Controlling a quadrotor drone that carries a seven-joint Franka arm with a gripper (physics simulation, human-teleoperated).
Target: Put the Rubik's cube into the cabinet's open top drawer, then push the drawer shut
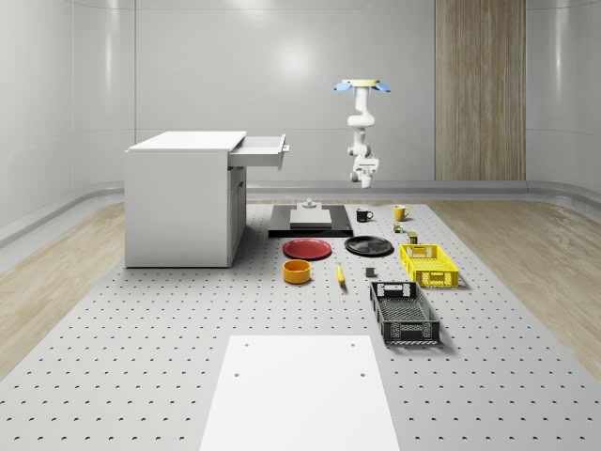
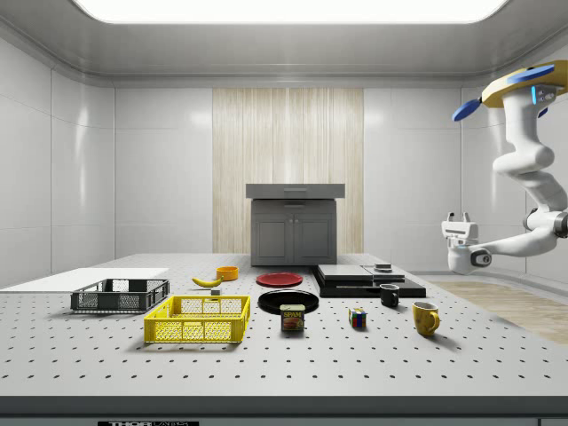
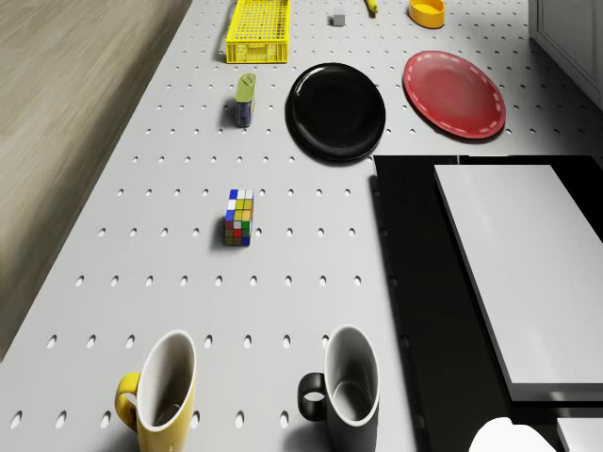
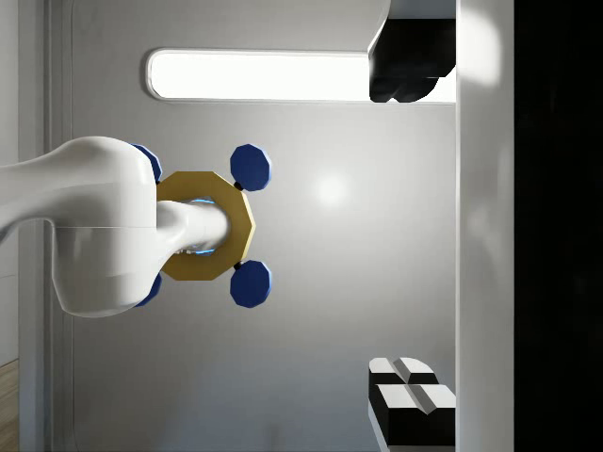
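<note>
Drone (image 1: 363, 86) hovers high above the bench's (image 1: 141, 357) far edge in the whole-scene view, arm hanging, beyond the black mug (image 1: 363, 215) and well apart from the white cabinet (image 1: 183, 199) with its open top drawer (image 1: 261, 150). Side view: pincer (image 2: 458, 216) points upward, holding nothing, fingers apart, while the Rubik's cube (image 2: 357, 318) sits on the bench between the tin (image 2: 293, 318) and the yellow mug (image 2: 426, 318). Drone view: the cube (image 3: 239, 217) shows mixed blue, yellow, red, green and white tiles, upright, untouched.

Grey walls (image 1: 94, 85), wood panel (image 1: 479, 89), ceiling light (image 2: 284, 9).
</note>
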